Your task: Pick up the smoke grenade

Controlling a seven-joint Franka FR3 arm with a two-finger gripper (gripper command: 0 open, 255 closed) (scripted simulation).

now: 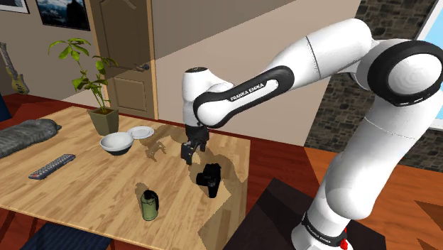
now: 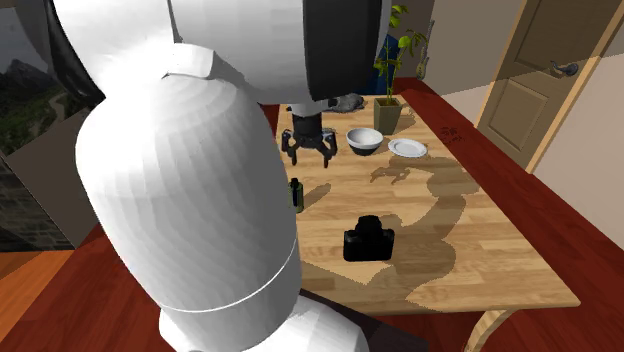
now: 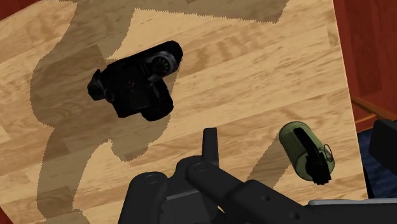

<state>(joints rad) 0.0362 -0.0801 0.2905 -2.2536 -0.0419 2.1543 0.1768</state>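
The smoke grenade (image 1: 148, 204) is a small olive-green can with a black top, standing upright near the front edge of the wooden table (image 1: 85, 192). In the second exterior view the grenade (image 2: 297, 193) stands just in front of my black gripper (image 2: 309, 148). The gripper (image 1: 193, 150) hangs above the table, well apart from the grenade, open and holding nothing. In the wrist view the grenade (image 3: 305, 153) lies below and beyond one finger (image 3: 210, 139), which does not touch it.
A black camera (image 1: 209, 177) sits on the table close to the gripper. Farther back are a white bowl (image 1: 116, 143), a small plate (image 1: 142, 132) and a potted plant (image 1: 104, 119). A remote (image 1: 51, 165) and a grey cushion (image 1: 25, 136) lie at the shoulder view's left.
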